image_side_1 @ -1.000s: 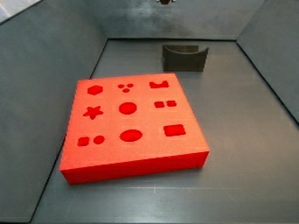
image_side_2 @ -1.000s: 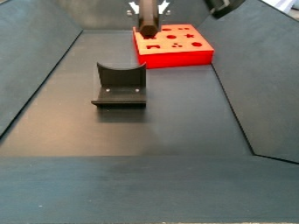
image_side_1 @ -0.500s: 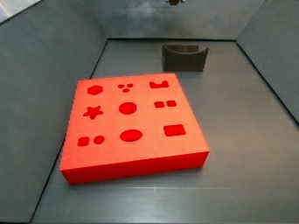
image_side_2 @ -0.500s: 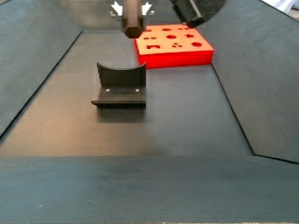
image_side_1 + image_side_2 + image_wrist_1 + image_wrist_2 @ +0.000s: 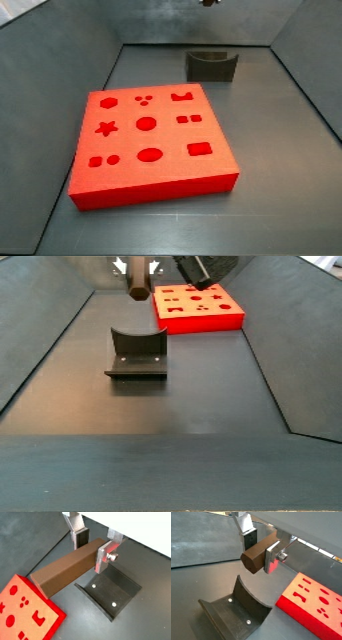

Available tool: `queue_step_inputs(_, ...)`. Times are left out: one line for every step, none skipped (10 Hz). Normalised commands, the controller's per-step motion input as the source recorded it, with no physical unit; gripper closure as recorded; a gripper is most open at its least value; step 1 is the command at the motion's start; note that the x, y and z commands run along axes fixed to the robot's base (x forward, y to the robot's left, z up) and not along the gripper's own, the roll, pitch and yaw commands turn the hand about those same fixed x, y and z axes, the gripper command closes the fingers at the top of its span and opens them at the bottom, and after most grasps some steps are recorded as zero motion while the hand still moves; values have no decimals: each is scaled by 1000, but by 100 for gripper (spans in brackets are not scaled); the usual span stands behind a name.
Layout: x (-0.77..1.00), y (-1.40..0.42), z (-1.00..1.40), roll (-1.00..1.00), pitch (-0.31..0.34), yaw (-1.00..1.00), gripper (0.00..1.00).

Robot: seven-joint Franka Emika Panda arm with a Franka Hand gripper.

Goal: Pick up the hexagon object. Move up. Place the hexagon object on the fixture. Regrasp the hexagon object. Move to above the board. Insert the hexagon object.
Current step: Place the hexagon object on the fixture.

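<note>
Grey floor w/ sloped walls; gripper (image 5: pixel 93 547) fingers clamp hexagon object (image 5: pixel 67 568) above fixture (image 5: pixel 110 591).

Dark grey matte surface (image 5: pixel 281 200), faintly scuffed, catching a soft sheen of light near the front. Hemmed in by grey walls (image 5: pixel 40 346) sloping outward on both sides, with a mottled grey back wall (image 5: pixel 154 20) behind. Evenly lit from overhead, with hardly any hard shadow. End effector (image 5: pixel 138 268) high by the far wall.
</note>
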Motion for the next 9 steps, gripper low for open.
queue_step_inputs(178, 37, -7, -152, 111, -45, 100)
queue_step_inputs(118, 62, -1000, -1000, 98, -98, 100)
queue_step_inputs(113, 71, -1000, -1000, 88, -115, 100)
queue_step_inputs(121, 76, -1000, -1000, 99, -132, 100)
queue_step_inputs(131, 79, -1000, -1000, 112, -143, 100)
queue_step_inputs(140, 85, -1000, -1000, 117, -161, 100)
queue_step_inputs(144, 89, -1000, -1000, 117, -178, 100)
queue_step_inputs(156, 97, -1000, -748, 81, -177, 100)
queue_step_inputs(163, 101, -1000, -641, 67, -173, 100)
